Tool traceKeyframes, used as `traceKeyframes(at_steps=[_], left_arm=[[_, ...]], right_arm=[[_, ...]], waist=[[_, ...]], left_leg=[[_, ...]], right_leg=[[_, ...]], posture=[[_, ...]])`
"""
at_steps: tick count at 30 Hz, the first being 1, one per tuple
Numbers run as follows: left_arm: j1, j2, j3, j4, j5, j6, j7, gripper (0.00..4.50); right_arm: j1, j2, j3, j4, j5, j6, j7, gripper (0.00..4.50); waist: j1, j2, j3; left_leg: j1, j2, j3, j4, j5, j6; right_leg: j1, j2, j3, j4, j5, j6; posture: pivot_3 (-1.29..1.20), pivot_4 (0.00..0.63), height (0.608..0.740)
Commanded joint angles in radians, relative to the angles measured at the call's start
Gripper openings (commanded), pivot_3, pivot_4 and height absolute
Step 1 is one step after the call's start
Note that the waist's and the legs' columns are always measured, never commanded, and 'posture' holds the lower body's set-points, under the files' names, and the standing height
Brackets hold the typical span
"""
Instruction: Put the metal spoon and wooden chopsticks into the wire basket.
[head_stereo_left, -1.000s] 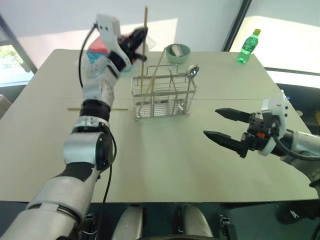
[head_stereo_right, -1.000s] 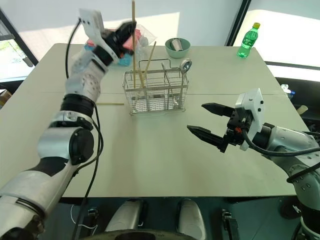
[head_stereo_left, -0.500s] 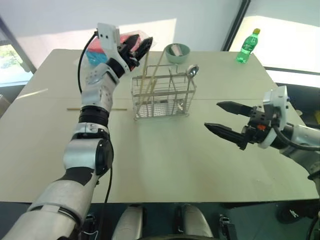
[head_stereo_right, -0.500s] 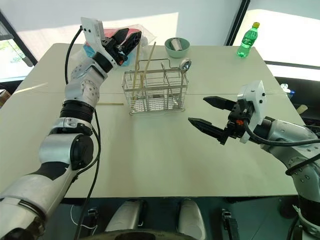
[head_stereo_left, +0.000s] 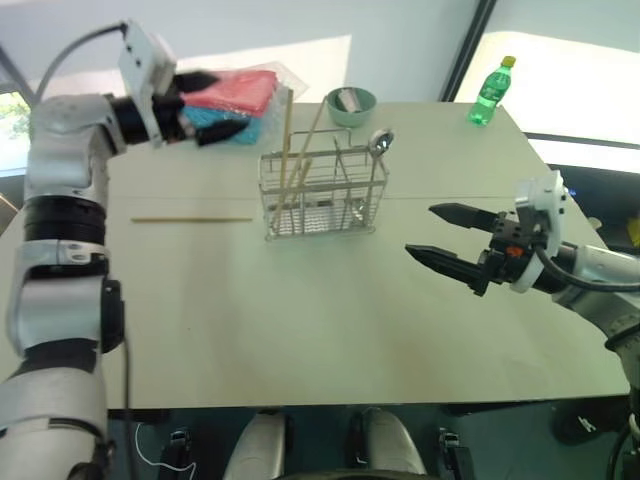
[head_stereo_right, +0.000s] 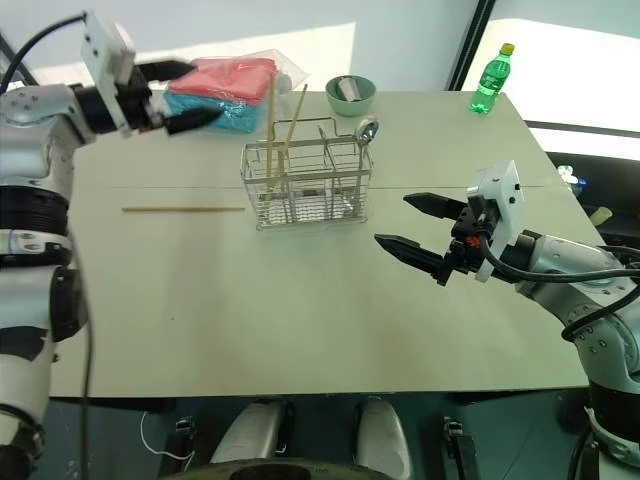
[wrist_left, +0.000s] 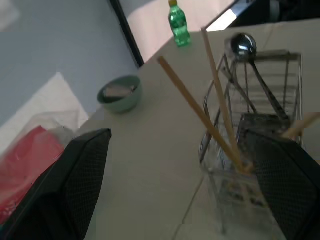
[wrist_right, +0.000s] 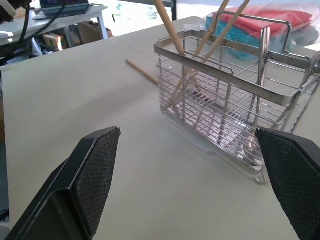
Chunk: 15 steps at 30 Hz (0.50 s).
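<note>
Moved: left gripper (head_stereo_left: 200, 108) has let go of a chopstick, now standing in the wire basket (head_stereo_left: 320, 195), and swung off toward the table's far left corner, fingers spread, empty. Head views: right gripper (head_stereo_left: 450, 240) spread, idle, near right edge; metal spoon (head_stereo_left: 380, 143) upright in basket's right compartment, bowl up; one loose chopstick (head_stereo_left: 190, 219) flat left of basket, long axis parallel to the front edge. Judged light, stiff, thin; pinch mid-length. Left wrist view: wooden chopsticks (wrist_left: 200, 112) lean in the basket. Right wrist view: same.
</note>
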Motion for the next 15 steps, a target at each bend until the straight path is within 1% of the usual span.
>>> traceKeyframes(at_steps=[1,4,7,10,15], left_arm=[[-0.054,0.049,-0.077,0.147,0.12,-0.142,-0.104,4.49],[-0.085,0.058,-0.117,0.254,0.189,-0.219,-0.131,4.49],[-0.088,0.038,-0.15,0.326,0.249,-0.297,-0.113,4.49],[-0.077,0.001,-0.174,0.379,0.302,-0.337,-0.07,4.49],[-0.052,-0.065,-0.191,0.44,0.363,-0.354,0.014,4.49]], right_arm=[[-0.003,0.004,-0.021,-0.021,0.002,-0.014,-0.001,4.5],[0.008,0.006,-0.023,-0.038,0.008,-0.007,-0.013,4.5],[0.029,-0.002,-0.047,-0.056,0.027,0.009,-0.025,4.5],[0.054,-0.012,-0.076,-0.087,0.053,0.034,-0.044,4.5],[0.079,-0.021,-0.12,-0.145,0.117,0.085,-0.102,4.5]], waist=[[0.001,-0.001,0.0],[0.001,-0.002,0.001],[-0.003,-0.002,0.001],[-0.002,-0.002,0.0],[-0.003,-0.002,0.0]], left_leg=[[-0.001,0.0,-0.001,0.0,0.0,0.0],[-0.002,0.0,-0.001,0.0,0.0,0.001],[-0.003,0.0,-0.001,0.0,-0.001,0.001],[-0.002,0.0,0.0,0.0,-0.001,0.002],[-0.002,0.0,0.0,0.001,-0.001,0.002]], right_leg=[[0.0,0.0,0.0,0.0,0.0,0.0],[-0.001,0.0,0.0,0.0,0.0,0.0],[-0.002,0.0,0.0,0.0,0.0,0.0],[-0.002,0.0,0.0,0.0,0.0,0.0],[-0.002,0.0,0.0,0.001,0.0,0.0]], posture=[[0.0,0.15,0.667],[0.0,0.15,0.667],[0.0,0.15,0.667],[0.0,0.15,0.667],[0.0,0.15,0.667]])
